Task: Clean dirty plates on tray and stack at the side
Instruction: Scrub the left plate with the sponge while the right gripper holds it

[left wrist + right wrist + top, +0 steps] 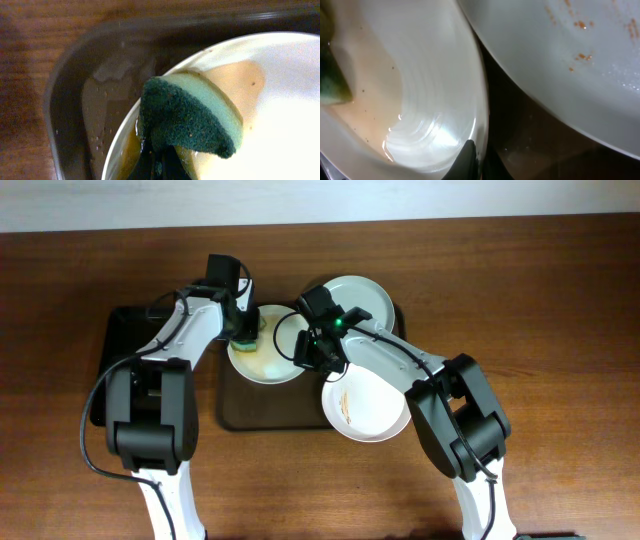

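Item one: the left plate [265,367], round, white, shallow and glossy, lay left of centre in the frame on the tray [270,417], a thin beige-brown film of liquid pooled in its well. The sponge [190,117], a soft pale-green wedge with a coarse dark-green scouring face, rested on its near rim, scourer up, presumably to work the residue loose. The left gripper [160,162] was pinched on the sponge from behind, only dark finger stubs showing. The right gripper [318,352] sat at the plate's opposite edge, probably to keep the dish from sliding under the scrubbing. The right wrist view showed two dark fingertips [467,157], one on each side of the rim, so it was clamped there. Item two: the lower plate [370,415], same make, thin brown streaks across its face, at the tray's lower right, overhanging the edge. Item three: the upper plate [365,295], apparently clean from overhead, at the tray's upper right. None was yet stacked aside. The tray was brown, smooth, low-rimmed and round-cornered, its floor wet and speckled. A black tray [120,330] lay to the left, under the left arm. All stood on a wood-grain table [550,300].
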`<state>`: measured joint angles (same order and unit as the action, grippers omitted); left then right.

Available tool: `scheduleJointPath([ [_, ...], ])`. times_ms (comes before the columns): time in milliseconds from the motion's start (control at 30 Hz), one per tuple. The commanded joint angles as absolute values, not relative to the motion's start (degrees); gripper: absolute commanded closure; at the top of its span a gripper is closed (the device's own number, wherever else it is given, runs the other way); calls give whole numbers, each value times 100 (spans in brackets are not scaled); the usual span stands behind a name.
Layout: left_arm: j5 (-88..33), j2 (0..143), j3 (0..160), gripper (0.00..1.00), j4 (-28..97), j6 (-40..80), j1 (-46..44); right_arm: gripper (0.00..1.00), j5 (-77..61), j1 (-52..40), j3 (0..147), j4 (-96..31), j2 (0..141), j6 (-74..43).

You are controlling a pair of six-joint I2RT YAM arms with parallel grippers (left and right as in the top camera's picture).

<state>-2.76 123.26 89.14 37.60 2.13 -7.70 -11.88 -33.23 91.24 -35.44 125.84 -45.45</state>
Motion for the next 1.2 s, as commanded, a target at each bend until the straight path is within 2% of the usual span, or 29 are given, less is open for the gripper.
scheduleJointPath([
  [0,-1876,12567,9188,99,4834,-816,-773,96,-1225,-3404,9139,-3614,12685,-4335],
  [100,-2751,12567,9548,99,5872,-1323,-773,96,-1227,-3404,9142,-3616,12685,-4331],
  [167,-2582,12567,9612,99,5592,-1313,-773,96,-1227,-3404,9142,-3616,12685,-4333],
  [333,-429,12567,9609,99,4178,-193,-773,96,-1249,-3404,9139,-3616,12685,-4246],
  [467,5,12567,9609,99,5216,-187,-773,96,-1247,-3404,9142,-3614,12685,-4246],
  [567,-49,12567,9612,99,6123,-80,-773,96,-1247,-3404,9142,-3616,12685,-4246],
  [633,-923,12567,9633,99,6414,-89,-773,96,-1247,-3404,9139,-3614,12685,-4246],
  [667,-2386,12567,9633,99,6366,-266,-773,96,-1249,-3404,9139,-3612,12685,-4248],
  [733,-2971,12567,9633,99,6045,-279,-773,96,-1249,-3404,9142,-3614,12685,-4248],
  [833,-2447,12567,9633,99,5415,165,-760,96,-1249,-3404,9139,-3614,12685,-4246],
  [933,-1835,12567,9824,99,5371,390,-672,96,-1273,-3404,9142,-3616,12685,-4246],
  [1167,-1754,12567,11891,99,7116,386,-16,96,-1385,-3400,9181,-3682,12641,-4021],
])
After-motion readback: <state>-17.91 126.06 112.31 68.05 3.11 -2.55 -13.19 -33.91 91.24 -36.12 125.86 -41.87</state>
